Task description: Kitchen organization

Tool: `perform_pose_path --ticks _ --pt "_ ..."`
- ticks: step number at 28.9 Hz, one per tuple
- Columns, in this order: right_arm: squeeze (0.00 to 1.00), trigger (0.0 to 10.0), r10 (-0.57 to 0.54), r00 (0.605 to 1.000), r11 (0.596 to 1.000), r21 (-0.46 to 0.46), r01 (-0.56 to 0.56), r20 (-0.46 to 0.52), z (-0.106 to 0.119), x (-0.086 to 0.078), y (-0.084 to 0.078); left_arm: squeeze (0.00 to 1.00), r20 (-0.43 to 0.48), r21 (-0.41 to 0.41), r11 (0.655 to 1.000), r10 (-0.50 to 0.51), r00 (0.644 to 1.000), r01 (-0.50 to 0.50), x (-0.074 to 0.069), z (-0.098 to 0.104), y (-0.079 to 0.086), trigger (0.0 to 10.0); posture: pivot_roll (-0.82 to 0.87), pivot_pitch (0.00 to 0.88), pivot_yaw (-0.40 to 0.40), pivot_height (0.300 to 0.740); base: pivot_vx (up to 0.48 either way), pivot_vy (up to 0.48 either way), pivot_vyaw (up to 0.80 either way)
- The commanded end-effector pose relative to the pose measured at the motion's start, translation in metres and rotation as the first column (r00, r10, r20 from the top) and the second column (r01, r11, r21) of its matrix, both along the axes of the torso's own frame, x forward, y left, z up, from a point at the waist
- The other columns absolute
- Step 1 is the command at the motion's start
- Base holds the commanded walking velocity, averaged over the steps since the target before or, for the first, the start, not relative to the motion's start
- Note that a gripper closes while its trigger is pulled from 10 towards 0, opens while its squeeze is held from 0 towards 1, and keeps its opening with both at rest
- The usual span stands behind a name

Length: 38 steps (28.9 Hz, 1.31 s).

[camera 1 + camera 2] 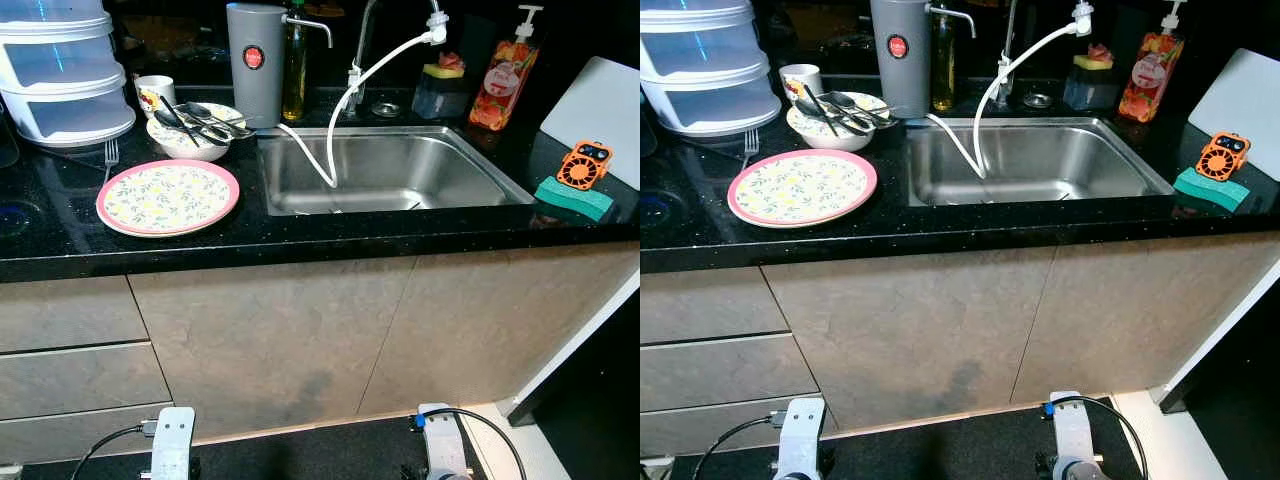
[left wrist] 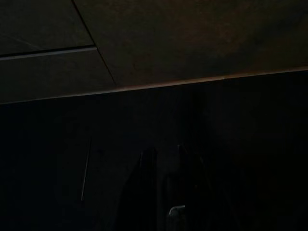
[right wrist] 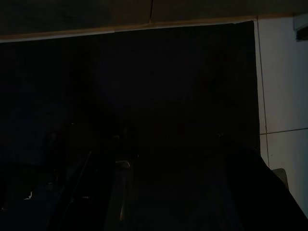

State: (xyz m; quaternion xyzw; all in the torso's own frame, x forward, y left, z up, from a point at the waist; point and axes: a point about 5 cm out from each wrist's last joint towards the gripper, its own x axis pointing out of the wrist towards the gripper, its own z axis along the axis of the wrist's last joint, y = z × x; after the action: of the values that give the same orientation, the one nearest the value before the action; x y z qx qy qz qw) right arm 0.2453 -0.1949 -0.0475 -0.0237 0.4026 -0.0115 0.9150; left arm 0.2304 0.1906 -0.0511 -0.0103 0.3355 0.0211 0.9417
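while both arms hang idle, a floral plate (image 1: 168, 196) sits beside the sink (image 1: 385, 170)

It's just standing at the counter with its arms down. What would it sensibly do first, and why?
Probably raise the left arm toward the pink-rimmed plate. Both arms hang low by the cabinet doors, nothing is held, and the plate lies bare on the counter on the robot's left, close to the sink. The bowl behind it holds cutlery, which looks harder to lift.
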Motion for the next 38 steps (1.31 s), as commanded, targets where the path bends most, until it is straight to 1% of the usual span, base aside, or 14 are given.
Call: perform_pose_path --ticks 1,12,14,20,21,28,30,34,38 --pt "0.0 10.0 -0.002 1.0 1.0 -0.011 0.001 -0.017 -0.0014 -0.0023 -0.0026 0.0 -0.025 0.008 1.0 -0.01 1.0 0.01 -0.0057 -0.004 -0.0002 10.0 0.02 0.102 -0.031 0.74 0.0 0.0 0.0" --pt "0.0 10.0 0.001 1.0 1.0 -0.014 -0.001 -0.013 -0.0006 -0.0013 -0.0034 0.0 -0.022 0.01 1.0 -0.002 1.0 0.002 -0.0043 -0.003 0.0015 10.0 0.02 0.114 -0.03 0.74 0.0 0.0 0.0" --pt "0.0 10.0 0.001 1.0 1.0 -0.014 -0.001 -0.014 -0.0008 -0.0017 -0.0032 0.0 -0.019 0.008 1.0 -0.005 1.0 0.005 -0.0045 -0.0029 0.0013 10.0 0.01 0.102 -0.031 0.74 0.0 0.0 0.0" --pt "0.0 10.0 0.001 1.0 1.0 -0.015 -0.001 -0.011 -0.0001 -0.0006 -0.0034 0.0 -0.02 0.007 1.0 -0.002 1.0 0.002 -0.0036 -0.0027 0.0006 10.0 0.01 0.112 -0.029 0.74 0.0 0.0 0.0" --pt "0.0 10.0 0.0 1.0 1.0 -0.015 0.0 -0.012 -0.0003 -0.001 -0.0034 0.0 -0.021 0.007 1.0 -0.004 1.0 0.004 -0.0043 -0.0031 0.0004 10.0 0.01 0.098 -0.029 0.74 0.0 0.0 0.0" --pt "0.0 10.0 0.0 1.0 1.0 -0.015 0.0 -0.011 0.0 -0.0005 -0.0036 0.0 -0.021 0.006 1.0 -0.002 1.0 0.002 -0.0036 -0.0028 0.0002 10.0 0.01 0.111 -0.029 0.74 0.0 0.0 0.0" --pt "0.0 10.0 0.0 1.0 1.0 -0.015 0.0 -0.012 -0.0002 -0.0008 -0.0036 0.0 -0.021 0.007 1.0 -0.003 1.0 0.003 -0.004 -0.0029 0.0005 10.0 0.01 0.097 -0.03 0.74 0.0 0.0 0.0" --pt "0.0 10.0 -0.001 1.0 1.0 -0.014 0.001 -0.012 0.0 -0.0006 -0.0041 0.0 -0.017 0.006 1.0 -0.001 1.0 0.001 -0.0028 -0.0022 0.0004 10.0 0.01 0.114 -0.029 0.74 0.0 0.0 0.0" --pt "0.0 10.0 -0.005 1.0 1.0 -0.012 0.005 -0.011 -0.0004 -0.0012 -0.0037 0.0 -0.011 0.006 1.0 -0.003 1.0 0.003 -0.0023 -0.0015 0.0014 10.0 0.01 0.1 -0.029 0.74 0.0 0.0 0.0"
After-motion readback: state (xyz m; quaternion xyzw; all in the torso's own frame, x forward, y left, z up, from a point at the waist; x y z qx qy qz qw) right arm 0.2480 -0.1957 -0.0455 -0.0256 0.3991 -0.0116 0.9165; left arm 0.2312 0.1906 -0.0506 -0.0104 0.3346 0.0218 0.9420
